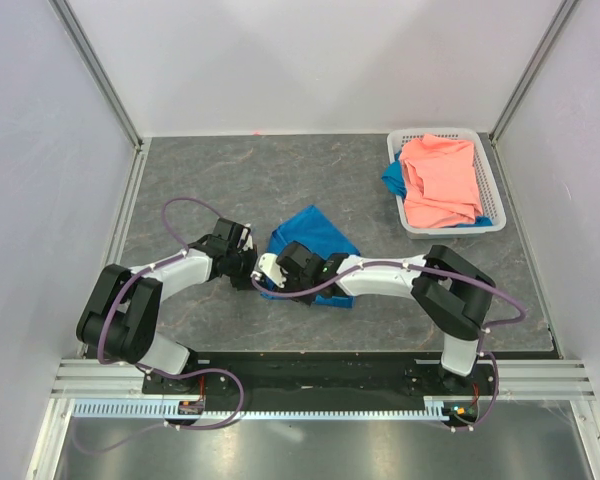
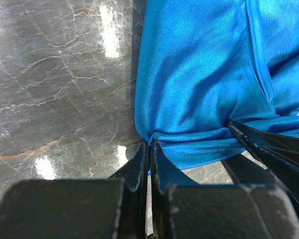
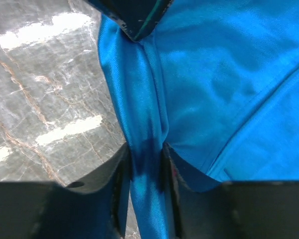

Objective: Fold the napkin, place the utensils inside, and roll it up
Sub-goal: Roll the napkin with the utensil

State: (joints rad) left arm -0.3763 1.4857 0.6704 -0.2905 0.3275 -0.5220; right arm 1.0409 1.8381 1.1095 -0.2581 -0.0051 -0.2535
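The near left part of the napkin (image 1: 315, 235) is covered from above by the two wrists, and what is inside its folds cannot be seen. The napkin lies crumpled near the middle of the table (image 1: 200, 180), a little toward the near edge.

Its edge is gathered into a point at the tips of the left claw (image 2: 149, 149). The fingers (image 2: 138, 169) of this claw are pressed almost together, with a thin sliver of blue cloth between them. Just beside it, the right claw (image 3: 144, 159) stands narrow around a raised fold of the same edge, and the fold touches both fingers (image 3: 120, 174).

Both arms bend inward from their bases, elbows toward the left and right edges of the table, wrists low, so the claws meet tip to tip.

A basket (image 1: 435, 132) with a pink cloth (image 1: 440, 180) is at the far right corner, well apart.
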